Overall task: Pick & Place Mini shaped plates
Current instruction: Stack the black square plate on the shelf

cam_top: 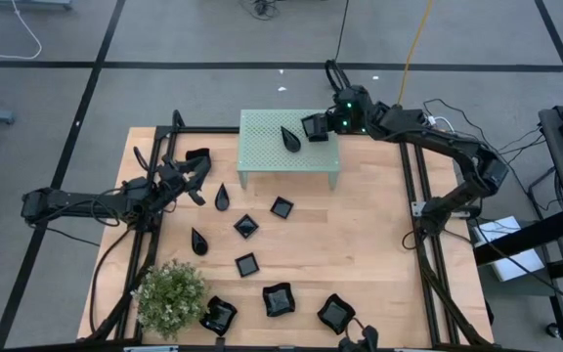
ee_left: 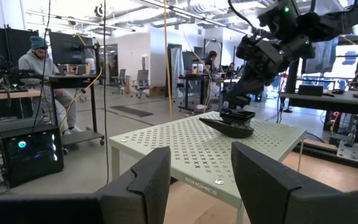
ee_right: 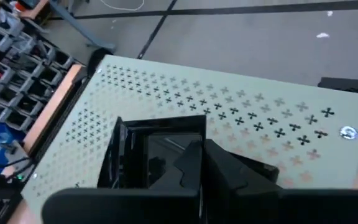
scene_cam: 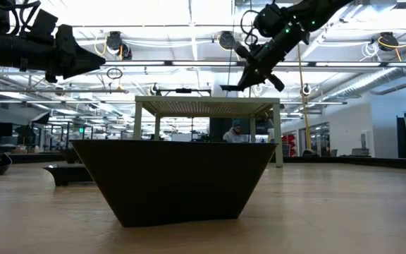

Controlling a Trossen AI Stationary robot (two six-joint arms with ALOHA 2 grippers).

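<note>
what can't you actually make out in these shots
- Low view: a black plate right at the lens fills the middle and blocks the plates behind it.
- High view: the plate at the bottom edge is cut off, so its shape is unclear.
- Right wrist view: the right gripper covers part of the square plate it holds over the green stand.
- Left wrist view: the left gripper's fingers, the stand and the right arm holding a black plate over it show; the tabletop plates are out of frame.

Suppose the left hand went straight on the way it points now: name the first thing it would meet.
Most likely the mint-green perforated stand: the open left hand faces its near edge. The teardrop plate lies farther back on top. Depth is uncertain.
</note>
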